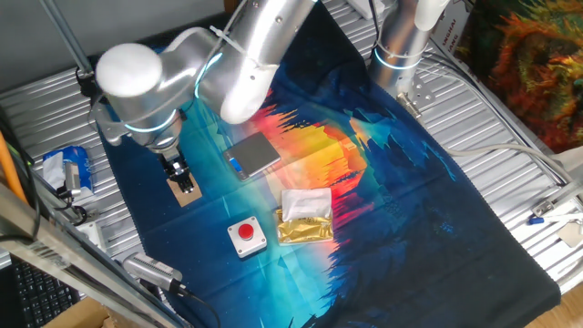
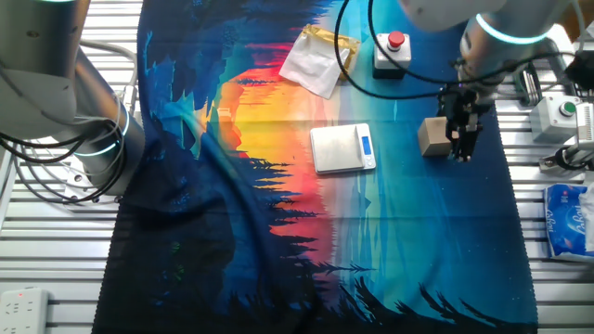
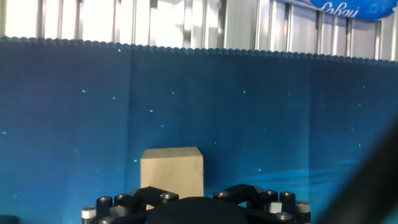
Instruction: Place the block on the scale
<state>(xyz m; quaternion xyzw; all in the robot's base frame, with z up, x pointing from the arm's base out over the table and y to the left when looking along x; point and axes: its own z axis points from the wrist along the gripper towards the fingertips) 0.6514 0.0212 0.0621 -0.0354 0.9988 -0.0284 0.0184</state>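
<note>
I am at the pickup step: the gripper (image 2: 461, 139) hangs at the wooden block (image 2: 432, 137); its open jaws do not grasp it yet. The scale (image 2: 342, 148) lies at the block's nine o'clock, so next comes a grasp, lift and carry there.

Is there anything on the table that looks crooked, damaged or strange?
Nothing looks damaged or spilled. Only the printed cloth is rumpled into folds near the second arm's base. The scale, block and foil packet lie flat.

A tan block (image 2: 432, 136) and silver-grey, blue-edged scale (image 2: 342, 147) are lying on a blue-orange sunset-forest cloth (image 2: 278, 232).
</note>
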